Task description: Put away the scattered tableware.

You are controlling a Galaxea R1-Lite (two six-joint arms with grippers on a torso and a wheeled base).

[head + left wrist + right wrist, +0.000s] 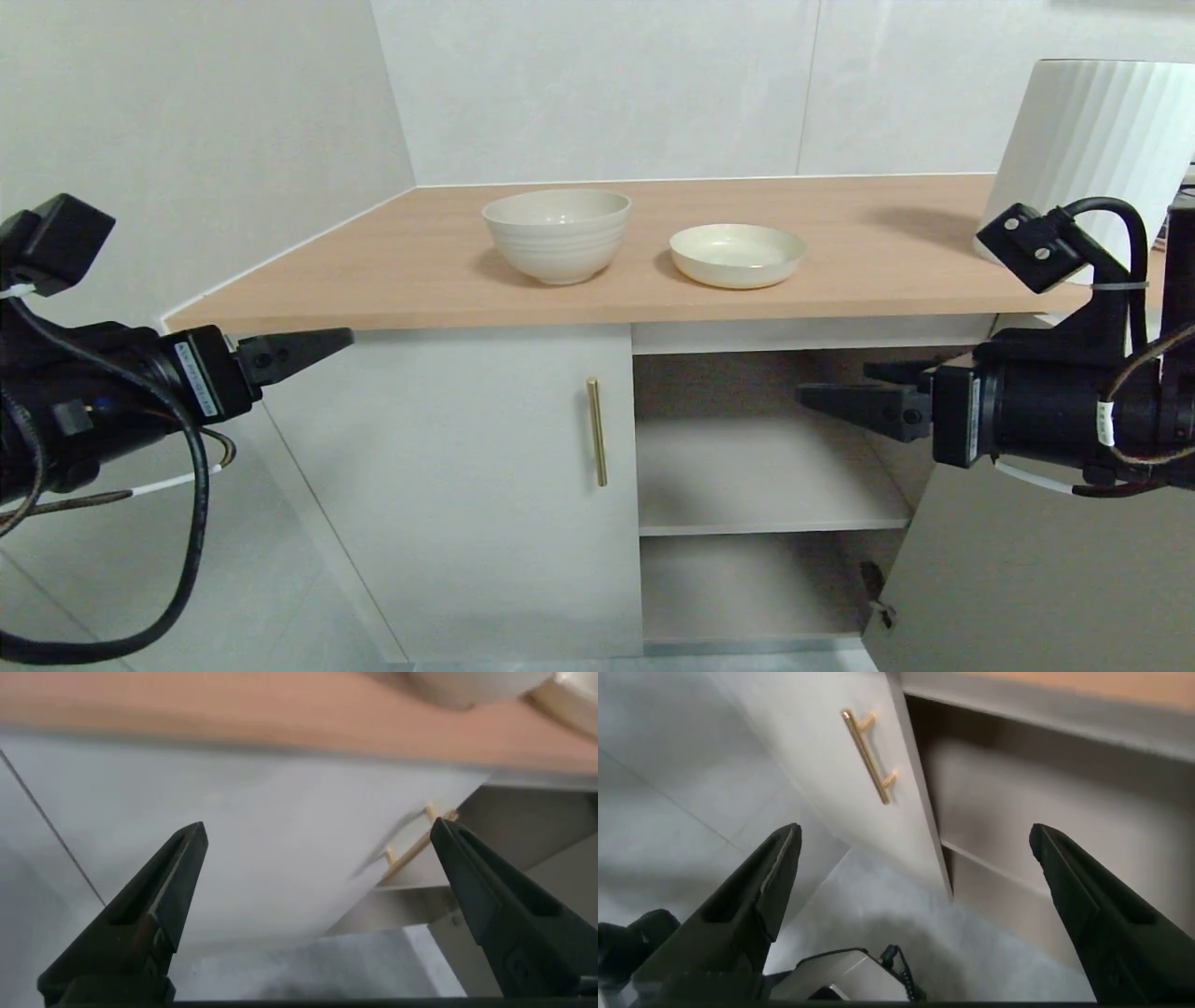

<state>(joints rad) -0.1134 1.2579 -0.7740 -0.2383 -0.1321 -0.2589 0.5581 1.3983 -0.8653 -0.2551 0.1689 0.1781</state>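
"Right gripper (836, 383) or left gripper (327, 347) for the first pick? Both stand wide open and empty."

"Start from the tableware. The bowl (556, 233) and the shallow dish (738, 254) sit side by side on the tabletop (392, 271), near each other but apart — bowl to the left, dish to the right."

"And from the arms?"

"Both pieces lie above and beyond the grippers, which hang below the tabletop's front edge. The dish is up and slightly left of the right gripper. The bowl is up and well to the right of the left one. I judge the right arm nearer — and it hangs before the open cabinet shelf (766, 471)."

"Any axis to line up?"

"No, both are round; any side of the rim should serve."
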